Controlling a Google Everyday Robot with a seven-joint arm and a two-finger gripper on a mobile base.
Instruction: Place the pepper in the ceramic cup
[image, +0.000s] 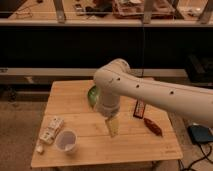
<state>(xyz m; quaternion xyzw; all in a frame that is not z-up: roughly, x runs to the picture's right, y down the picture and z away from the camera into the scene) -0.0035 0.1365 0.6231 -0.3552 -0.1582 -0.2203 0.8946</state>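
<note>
The pepper (153, 126), small, slender and dark red, lies on the right side of the wooden table (90, 152). The ceramic cup (66, 141), small, round and pale, stands upright near the table's front left. My white arm reaches in from the right over the table's middle. My gripper (112, 128) points down well above the tabletop, between the cup and the pepper. It stands left of the pepper, apart from it, and holds nothing that I can see.
A green bowl (92, 95) sits behind the arm, partly hidden by it. A flat dark packet with a red edge (139, 107) lies just behind the pepper. A flat white packet (51, 129) lies left of the cup. Shelving stands behind the table.
</note>
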